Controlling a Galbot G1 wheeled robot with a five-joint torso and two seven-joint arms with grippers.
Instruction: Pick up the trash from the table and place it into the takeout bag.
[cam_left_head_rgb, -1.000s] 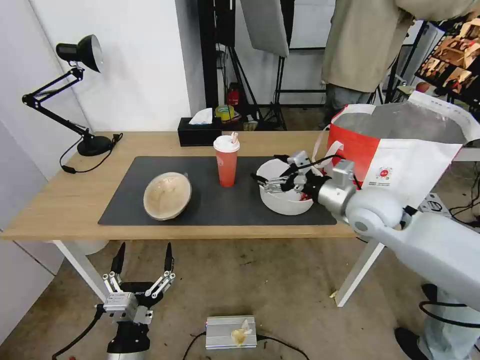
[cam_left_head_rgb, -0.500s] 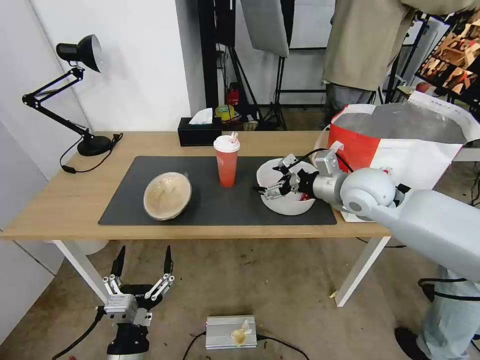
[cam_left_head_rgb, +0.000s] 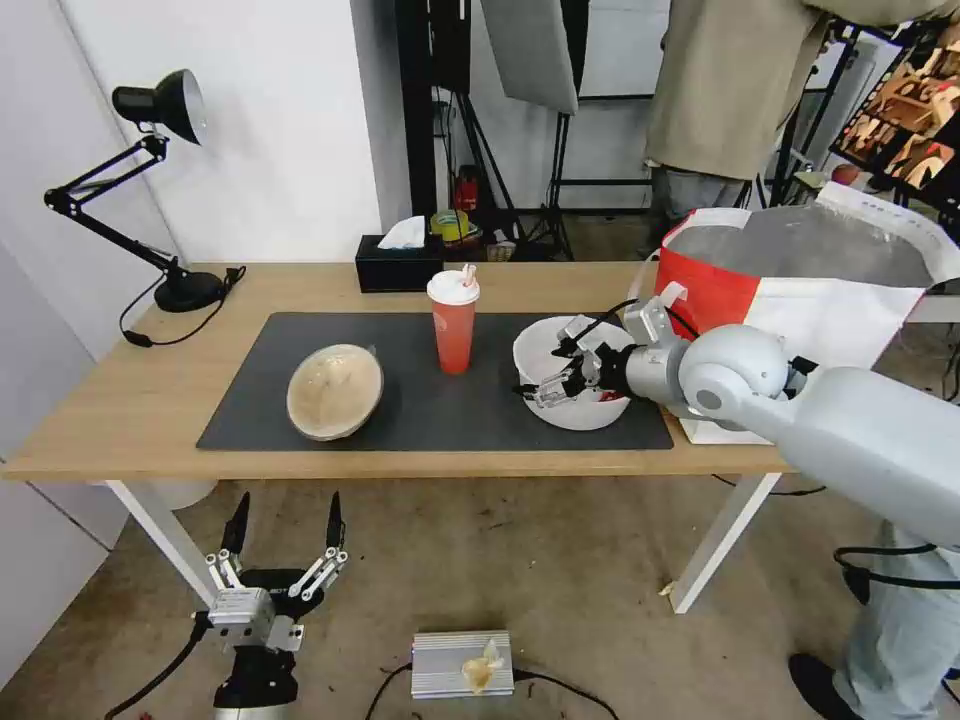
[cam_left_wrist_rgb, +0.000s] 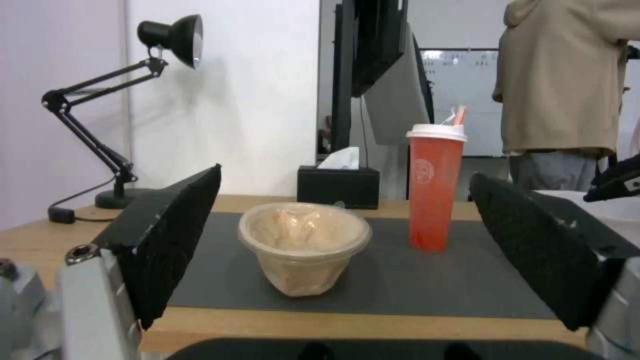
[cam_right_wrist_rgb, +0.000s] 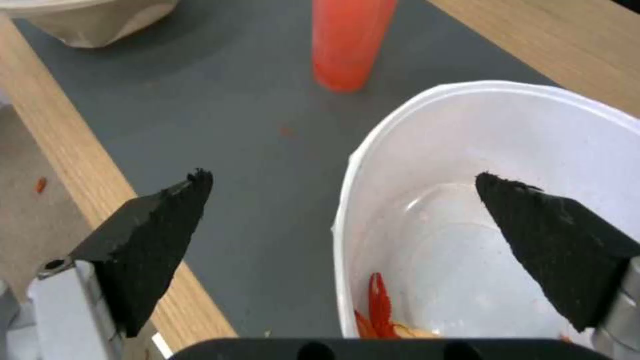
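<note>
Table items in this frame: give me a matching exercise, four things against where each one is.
Things:
1. white bowl
2. red cup
3. tan bowl
4. tissue box

Places:
A. on bare wood behind the mat
B. left part of the mat
C. near rim between the open right gripper fingers
D. upright, mid-mat

Pairs: 1-C, 2-D, 3-B, 4-A

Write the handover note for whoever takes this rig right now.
Right gripper: open, straddling the near rim of the large white round bowl with red scraps, not closed on it.
Left gripper: open, parked low in front of the light-wood table.
Tan shallow bowl and red drink cup with white lid stand on the dark grey mat.
White-and-red takeout bag stands open at the table's right end.
Done: nothing bagged. Left: all three.
</note>
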